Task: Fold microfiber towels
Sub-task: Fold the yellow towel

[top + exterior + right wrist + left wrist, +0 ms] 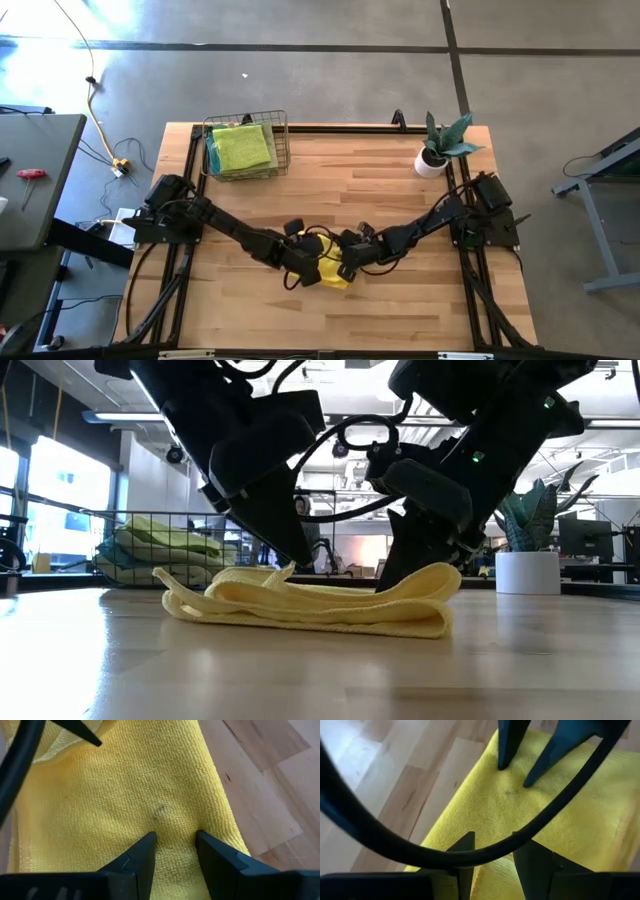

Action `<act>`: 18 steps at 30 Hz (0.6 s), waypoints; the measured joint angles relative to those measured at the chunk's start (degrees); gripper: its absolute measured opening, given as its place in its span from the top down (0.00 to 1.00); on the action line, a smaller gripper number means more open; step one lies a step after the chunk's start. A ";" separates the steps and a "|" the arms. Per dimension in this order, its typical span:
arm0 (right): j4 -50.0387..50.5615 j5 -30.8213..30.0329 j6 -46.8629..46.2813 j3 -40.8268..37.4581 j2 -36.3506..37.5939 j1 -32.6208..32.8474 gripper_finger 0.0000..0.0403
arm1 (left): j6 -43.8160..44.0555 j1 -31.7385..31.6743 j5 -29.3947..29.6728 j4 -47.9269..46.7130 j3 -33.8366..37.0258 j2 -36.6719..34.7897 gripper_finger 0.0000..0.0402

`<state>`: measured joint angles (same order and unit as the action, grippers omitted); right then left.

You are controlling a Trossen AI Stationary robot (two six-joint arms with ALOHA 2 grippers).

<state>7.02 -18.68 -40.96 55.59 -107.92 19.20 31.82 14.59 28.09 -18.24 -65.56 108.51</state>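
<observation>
A bright yellow microfiber towel (335, 272) lies folded in several layers on the wooden table (420, 310), near its middle. Both arms reach in over it. My left gripper (492, 845) stands open over the towel's left end (200, 600), where a small peak of cloth (287, 570) sticks up. My right gripper (175, 840) stands open on the towel's right part (420, 595), its fingers slanting down. Each wrist view shows the other arm's fingertips farther along the same towel. My left gripper's fingers (466, 851) slant down from the table's left onto the towel's left part. The raised peak of cloth (287, 570) reaches up to them. Whether they pinch it or only touch it, I cannot tell. My right gripper's two fingertips (150, 842) stand apart on the towel's top layer (172, 822), slanting down from the table's right. The cloth between them lies flat, with a small dimple (160, 812) just ahead. The towel lies on the table.
A wire basket (246, 146) with folded green towels (240, 148) stands at the far left. A potted plant (440, 150) stands at the far right. Bare wood lies all round the yellow towel. Cables loop from both arms above it (350, 435).
</observation>
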 joint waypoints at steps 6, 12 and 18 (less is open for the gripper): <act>0.20 -0.22 0.51 -0.02 0.00 0.00 0.66 | 1.05 -0.09 -2.49 -0.91 0.00 0.00 0.70; 0.57 -0.33 0.53 -0.04 0.00 0.00 0.66 | 5.11 1.44 -13.93 -4.76 0.00 0.02 0.70; 0.71 -0.28 1.68 -0.07 -0.04 -0.07 0.66 | 9.45 5.33 -17.74 -7.08 -0.52 0.02 0.70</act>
<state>7.73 -18.96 -39.28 55.52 -107.96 19.14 41.27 19.91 10.35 -25.31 -66.08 108.53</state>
